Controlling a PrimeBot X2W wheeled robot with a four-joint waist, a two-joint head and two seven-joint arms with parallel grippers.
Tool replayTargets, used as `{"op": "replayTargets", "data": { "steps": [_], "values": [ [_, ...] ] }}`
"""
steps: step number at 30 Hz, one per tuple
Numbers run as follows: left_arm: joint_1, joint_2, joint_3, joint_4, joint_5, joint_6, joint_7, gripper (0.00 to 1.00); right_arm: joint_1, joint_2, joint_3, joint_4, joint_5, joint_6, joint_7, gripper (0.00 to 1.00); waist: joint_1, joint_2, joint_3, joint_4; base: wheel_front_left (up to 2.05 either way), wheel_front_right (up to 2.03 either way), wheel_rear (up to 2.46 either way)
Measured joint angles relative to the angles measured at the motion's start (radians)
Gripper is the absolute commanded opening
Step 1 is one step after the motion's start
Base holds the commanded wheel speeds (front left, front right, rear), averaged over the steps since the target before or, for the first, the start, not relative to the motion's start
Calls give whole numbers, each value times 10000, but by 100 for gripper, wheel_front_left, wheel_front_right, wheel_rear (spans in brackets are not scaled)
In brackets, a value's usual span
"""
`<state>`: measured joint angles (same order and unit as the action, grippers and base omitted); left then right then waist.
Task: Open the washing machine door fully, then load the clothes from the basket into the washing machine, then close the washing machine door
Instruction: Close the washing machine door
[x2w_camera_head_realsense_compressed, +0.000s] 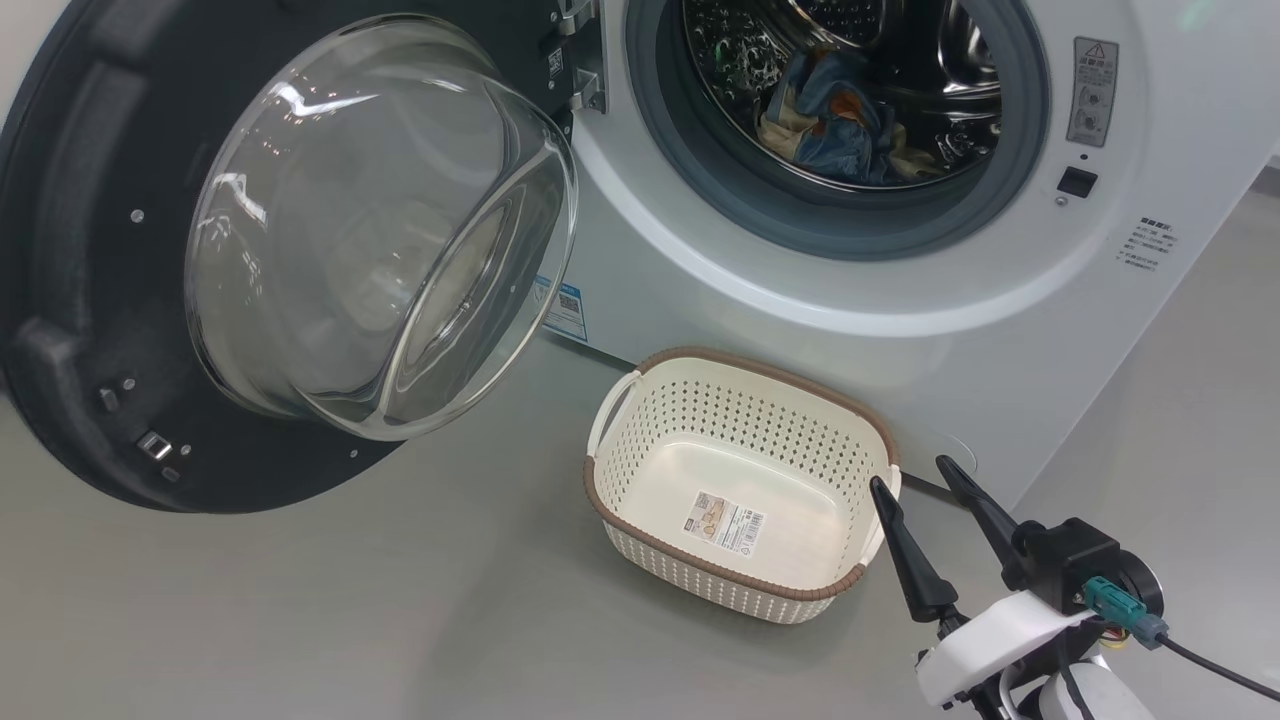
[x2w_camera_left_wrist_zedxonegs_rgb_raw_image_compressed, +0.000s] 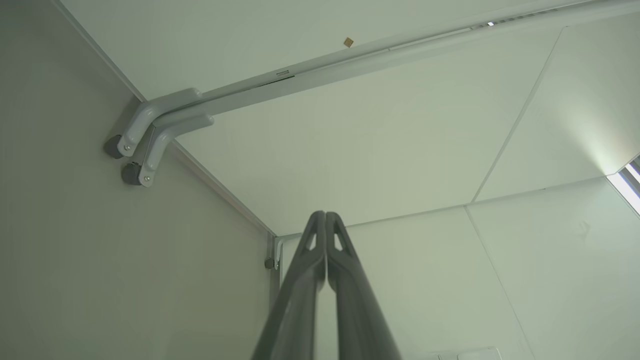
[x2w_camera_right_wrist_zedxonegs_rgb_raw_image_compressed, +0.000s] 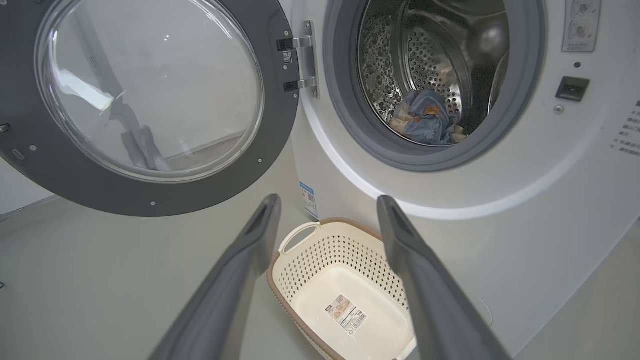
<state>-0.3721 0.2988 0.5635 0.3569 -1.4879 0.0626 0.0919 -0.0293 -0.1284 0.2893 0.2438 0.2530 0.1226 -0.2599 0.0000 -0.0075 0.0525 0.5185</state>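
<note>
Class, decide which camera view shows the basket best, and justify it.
Head view: the basket sits nearly whole. Right wrist view hides part of it behind the right pincer; left wrist view faces white wall panels.

At five o'clock in my head view I see my right pincer (x2w_camera_head_realsense_compressed: 912, 475): two black tapering fingers (x2w_camera_head_realsense_compressed: 905, 550), black block (x2w_camera_head_realsense_compressed: 1060, 555), white shell (x2w_camera_head_realsense_compressed: 1000, 625), teal plug (x2w_camera_head_realsense_compressed: 1112, 600), black cable (x2w_camera_head_realsense_compressed: 1215, 668). On my left pincer (x2w_camera_left_wrist_zedxonegs_rgb_raw_image_compressed: 325, 216), grey fingers (x2w_camera_left_wrist_zedxonegs_rgb_raw_image_compressed: 300, 300) have triangular slots near the tips.
</note>
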Motion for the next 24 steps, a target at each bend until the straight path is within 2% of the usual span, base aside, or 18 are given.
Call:
{"op": "replayTargets", "data": {
  "steps": [6,24],
  "values": [
    [-172,238,-63,489,-249,-23,550,0,28,-35,79,-109,-88,0,0,100,0,0,98,-184,0,0,0],
    [-1239,441,-113,1570,-1051,-734,1536,0,23,-374,94,-272,-265,0,0,100,0,0,877,-605,0,0,0]
  ]
}}
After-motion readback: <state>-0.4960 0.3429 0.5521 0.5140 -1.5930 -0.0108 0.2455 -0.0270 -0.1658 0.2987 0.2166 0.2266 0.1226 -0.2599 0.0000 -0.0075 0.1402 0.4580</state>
